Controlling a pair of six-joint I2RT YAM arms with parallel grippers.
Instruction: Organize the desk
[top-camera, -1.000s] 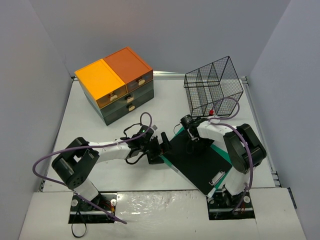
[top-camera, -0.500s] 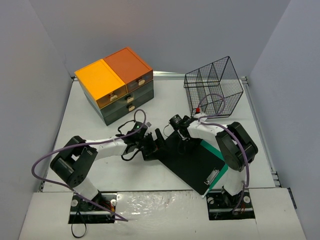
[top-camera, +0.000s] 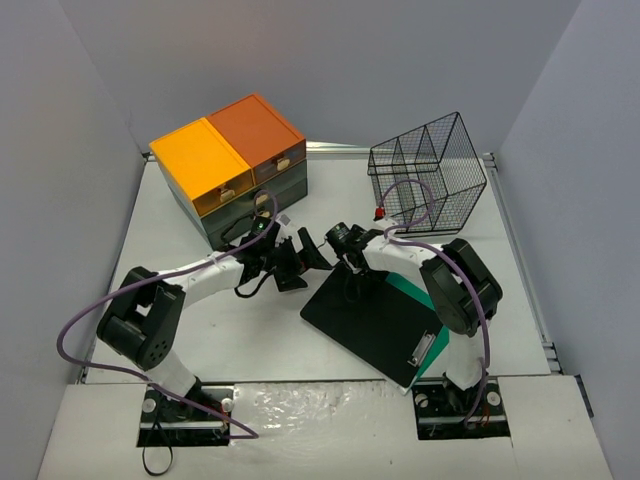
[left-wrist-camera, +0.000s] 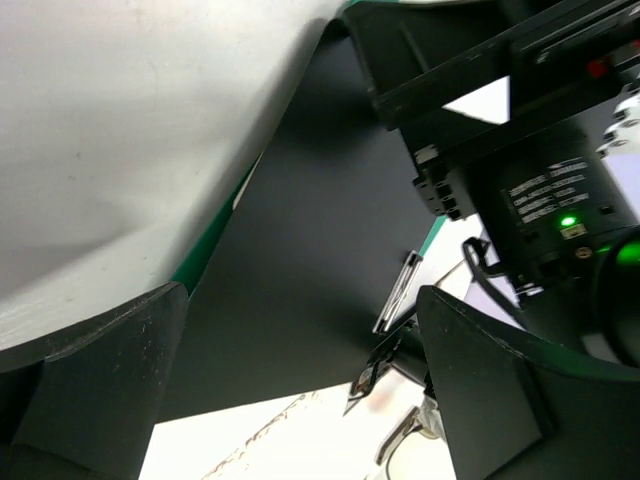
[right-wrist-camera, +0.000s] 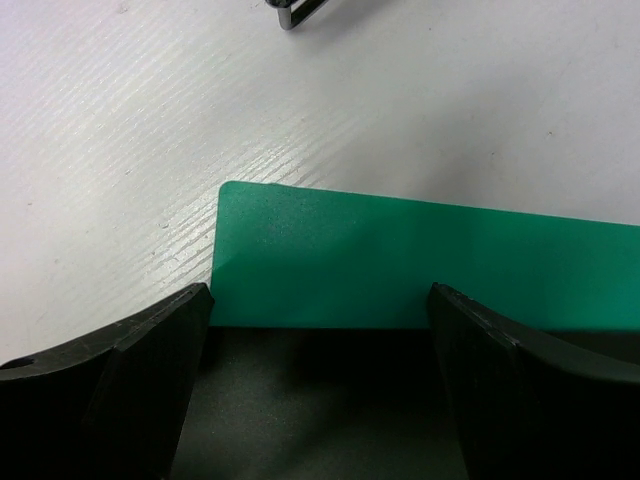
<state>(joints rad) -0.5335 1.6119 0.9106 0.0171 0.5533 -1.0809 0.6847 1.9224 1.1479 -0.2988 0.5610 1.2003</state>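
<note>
Two arms meeting over the white worktop (top-camera: 190, 335)
The left fingers (left-wrist-camera: 90, 390) and right fingers (right-wrist-camera: 110, 390) both stand spread, gripping nothing, above the far end of a black clipboard (top-camera: 375, 320) that lies on a green sheet (right-wrist-camera: 400, 260) toward the worktop's near-right edge. A drawer chest (top-camera: 235, 170) sits in the far-left corner and a wire basket (top-camera: 430, 170) in the far-right corner.

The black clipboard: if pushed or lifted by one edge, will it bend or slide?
Its flat, straight edges suggest the black clipboard is stiff and would probably not flop. Lying on a green sheet over the smooth desk, it may slide easily. The metal clip likely makes that end heavier.
</note>
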